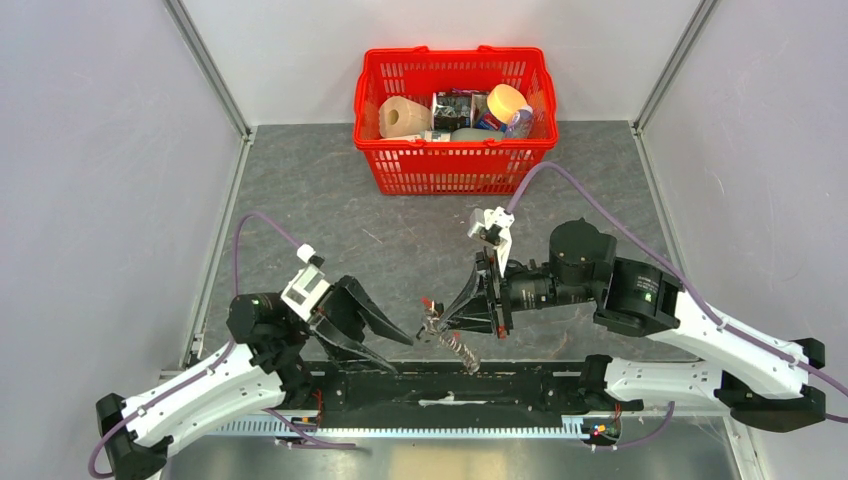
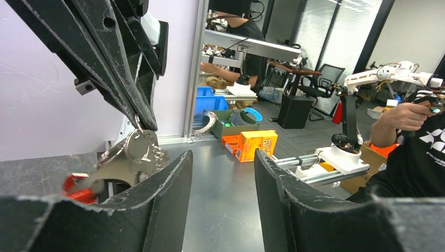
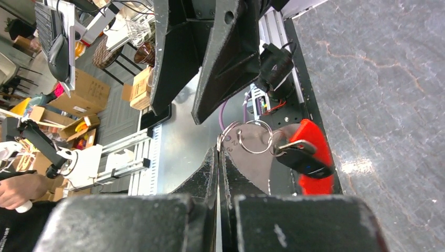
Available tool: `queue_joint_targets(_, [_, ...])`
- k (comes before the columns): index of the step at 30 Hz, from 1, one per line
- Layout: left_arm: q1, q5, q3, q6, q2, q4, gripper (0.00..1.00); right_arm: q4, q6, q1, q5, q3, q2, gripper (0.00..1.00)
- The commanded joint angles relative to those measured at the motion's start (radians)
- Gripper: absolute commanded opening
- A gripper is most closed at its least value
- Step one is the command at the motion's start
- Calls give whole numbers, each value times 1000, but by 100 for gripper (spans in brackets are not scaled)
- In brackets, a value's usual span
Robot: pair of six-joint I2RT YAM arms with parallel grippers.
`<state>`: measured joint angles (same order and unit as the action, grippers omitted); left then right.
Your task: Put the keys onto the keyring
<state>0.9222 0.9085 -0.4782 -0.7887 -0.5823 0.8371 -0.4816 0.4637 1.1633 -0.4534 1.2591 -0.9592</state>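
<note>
Arms: two, bolted at the near edge of the bench (image 1: 330, 200), one claw each.
Left claw (image 1: 403, 355): spread wide with nothing between its fingers, high over the near bench and pointing at the other claw.
Right claw (image 1: 431, 322): fingers pressed tight together, pinching the metal of the keyring (image 1: 453, 343) at their tips; it meets the left claw almost nose to nose, just apart.
Keyring: one bunch, hanging from the right claw's tips high above the near bench, silvery chain-like end lowest.
Red strap (image 3: 316, 152): one, flat and bright, lying behind the metal parts in the right wrist view.
Wire rings (image 3: 254, 137): two that I can count, side by side just past the closed fingertips.
Black-headed key (image 3: 304, 160): one, small and dark, lying against the red strap with its metal end at the outer ring; whether it is threaded on, I cannot tell.
Basket (image 1: 450, 172): one, red plastic mesh, at the far edge of the bench, well apart from both claws.
Basket contents: one toilet roll (image 1: 404, 118) at the left, one dark packet (image 1: 458, 108) in the middle, one orange-lidded jar (image 1: 505, 102) and one blue-and-white bottle (image 1: 519, 123) at the right; smaller things lie under them, too hidden to name.
</note>
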Motion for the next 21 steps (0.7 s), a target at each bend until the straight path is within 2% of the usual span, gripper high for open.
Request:
queue_joint_targets(1, [3, -8, -6, 40, 15, -37, 54, 29, -85, 9, -17, 69, -4, 0])
queue_joint_targets(6, [3, -63, -15, 55, 7, -70, 55, 43, -136, 12, -45, 80, -4, 0])
queue_joint_targets(14, [3, -131, -31, -7, -32, -60, 54, 102, -200, 16, -74, 49, 6, 0])
queue_joint_targets(21, [3, -180, -21, -11, -16, -38, 53, 107, -223, 18, -48, 45, -4, 0])
